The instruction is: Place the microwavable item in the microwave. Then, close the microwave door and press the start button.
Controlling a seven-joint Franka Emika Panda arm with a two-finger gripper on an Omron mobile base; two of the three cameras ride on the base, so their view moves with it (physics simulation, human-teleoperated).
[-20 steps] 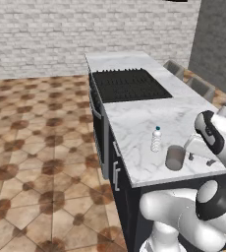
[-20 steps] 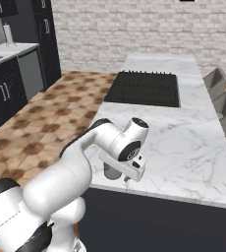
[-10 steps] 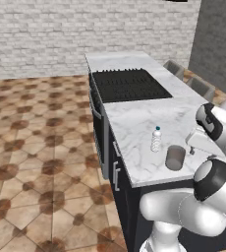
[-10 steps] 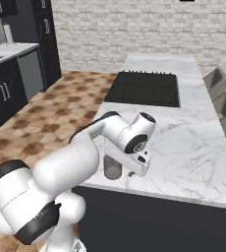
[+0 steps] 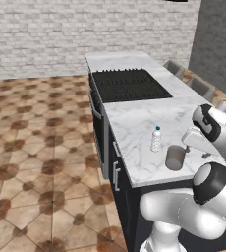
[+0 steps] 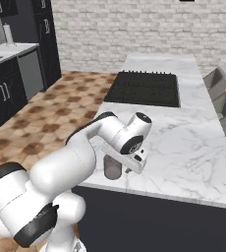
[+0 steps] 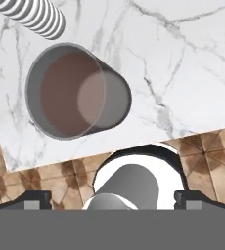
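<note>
The gripper hangs above the marble counter with its jaws spread wide and nothing between them. Its two dark fingertips sit at the far edges of the hand view. The grey-brown cup stands upright on the counter, seen from above with its open mouth showing, near the counter's front edge and apart from the fingers. A clear bottle stands just beside the cup. Farther along the counter lies a black cooktop. By this, the task looks barely begun: the cup is not yet grasped, and loading, closing the door and pressing start all remain.
</note>
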